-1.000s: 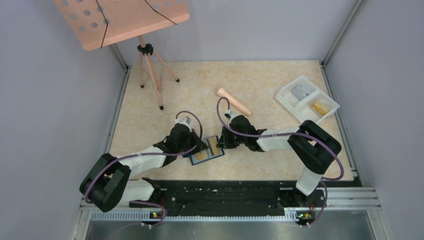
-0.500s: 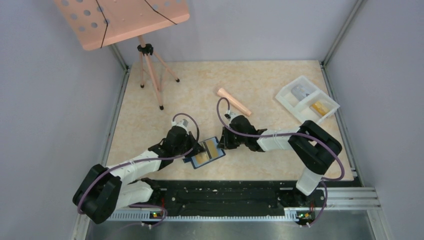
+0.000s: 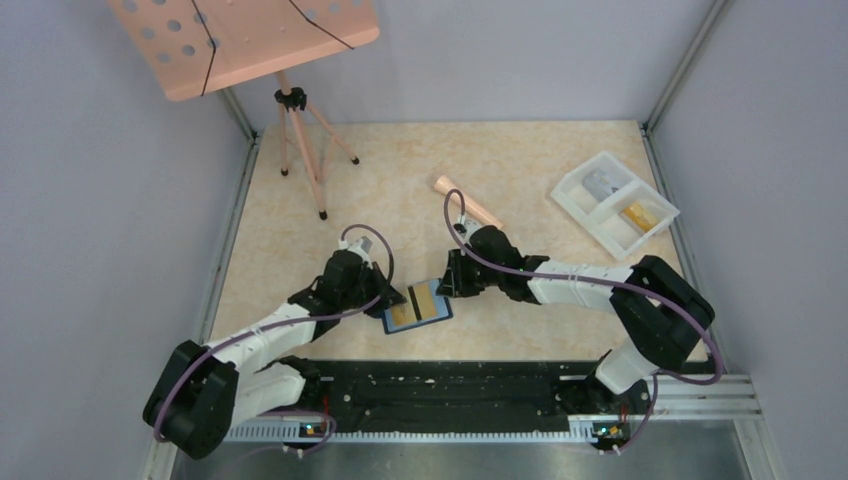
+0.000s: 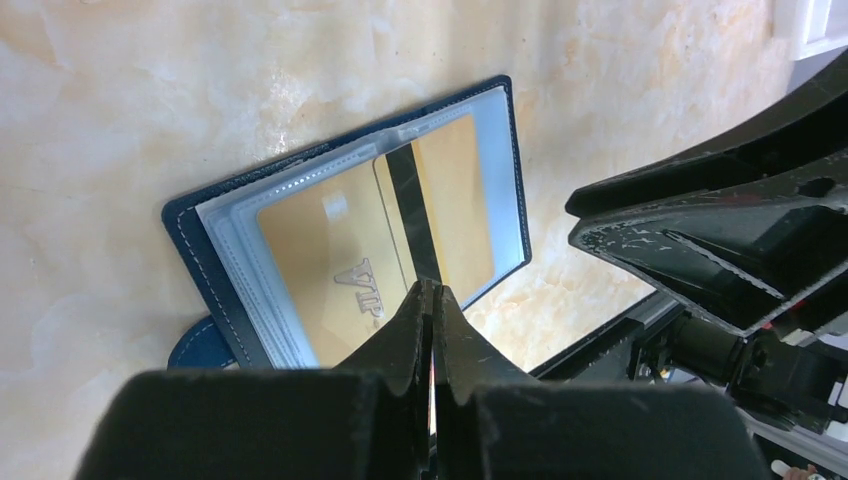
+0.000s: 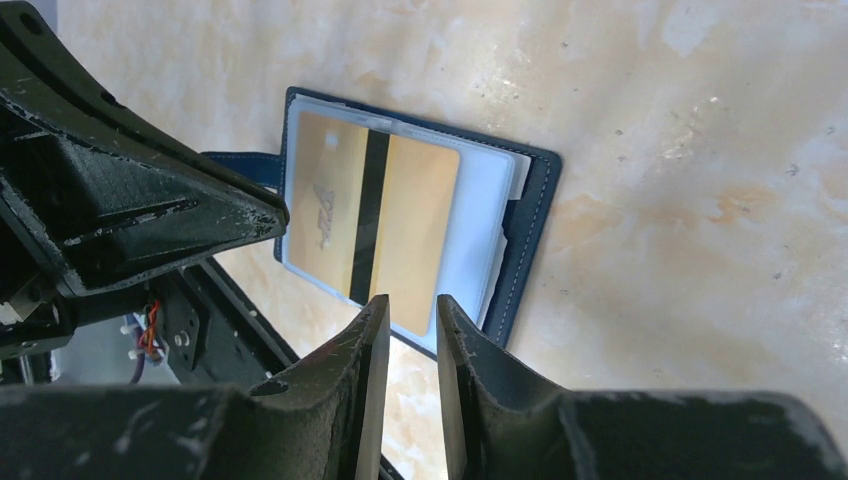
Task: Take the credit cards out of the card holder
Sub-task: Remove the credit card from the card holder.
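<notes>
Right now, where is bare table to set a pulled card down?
Widest free patch: far middle of the table, between the tripod and the white tray, behind the wooden stick. A smaller one: left edge, nearer than the tripod's feet. Crowded: the card holder, with left tool and right tool at it.

Of the card holder (image 3: 417, 305), the edge nearest the left arm is hidden under the left gripper (image 3: 385, 299), and its closing tab (image 4: 192, 346) is half covered by that gripper's body. Far right of the holder, the white tray (image 3: 578, 177) holds contents too small to identify
</notes>
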Robot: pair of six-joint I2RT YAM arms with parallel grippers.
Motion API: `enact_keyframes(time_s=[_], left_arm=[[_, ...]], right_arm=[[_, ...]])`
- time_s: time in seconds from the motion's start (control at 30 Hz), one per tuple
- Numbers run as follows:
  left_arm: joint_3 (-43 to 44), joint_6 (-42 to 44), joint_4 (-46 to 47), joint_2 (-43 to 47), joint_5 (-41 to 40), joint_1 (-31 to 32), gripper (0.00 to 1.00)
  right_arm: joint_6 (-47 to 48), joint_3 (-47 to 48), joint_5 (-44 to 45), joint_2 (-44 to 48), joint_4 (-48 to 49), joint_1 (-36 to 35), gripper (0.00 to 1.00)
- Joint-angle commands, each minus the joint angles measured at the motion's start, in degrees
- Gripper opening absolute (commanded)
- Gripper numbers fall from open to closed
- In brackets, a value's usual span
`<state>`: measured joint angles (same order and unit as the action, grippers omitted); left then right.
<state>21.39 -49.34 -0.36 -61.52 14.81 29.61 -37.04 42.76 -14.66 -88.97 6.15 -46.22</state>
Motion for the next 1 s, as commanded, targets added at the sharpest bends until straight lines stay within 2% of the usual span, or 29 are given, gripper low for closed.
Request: enact_keyframes(time_s=[0.0,0.17,0.23,0.27,0.37,0.43,0.7,0.97], left_arm=[[2.04,1.58,-3.20,2.22,1.00,-0.59,0.00],[2.18,0.50,-6.46,3.25,-1.72,-0.71,0.00],[1.79,0.04,-6.08,3.34,-2.21,-0.70,0.00],[1.78,-0.05,-5.82,2.99,-2.04,-0.71,0.04],[1.90,-0.05,-3.57,1.70,-1.38,-0.70,0.19],[1.90,-0.06,-1.52,0.59,-0.65,-0.69,0.24],[1.82,0.69,2.97,-4.69,-0.54,-0.70,0.35],[0.24,-0.28,6.78,-6.08,0.40,-0.69,0.38]], right_arm=[[1.32,0.25,-2.75,2.80,2.74,0.02,0.25],[10.84,-1.98,-1.87,4.85,10.45,-0.92,0.35],[13.01,-0.61,0.34,4.46,8.44,-0.97,0.36],[13.13,0.98,1.14,3.85,6.06,-0.90,0.36],[10.27,5.06,1.27,0.74,2.59,-0.94,0.35],[7.58,6.00,-0.78,-1.94,3.06,-0.90,0.33],[1.71,6.54,-1.62,-8.27,4.77,-1.02,0.31],[0.24,5.31,-2.22,-11.11,5.59,-1.57,0.28]])
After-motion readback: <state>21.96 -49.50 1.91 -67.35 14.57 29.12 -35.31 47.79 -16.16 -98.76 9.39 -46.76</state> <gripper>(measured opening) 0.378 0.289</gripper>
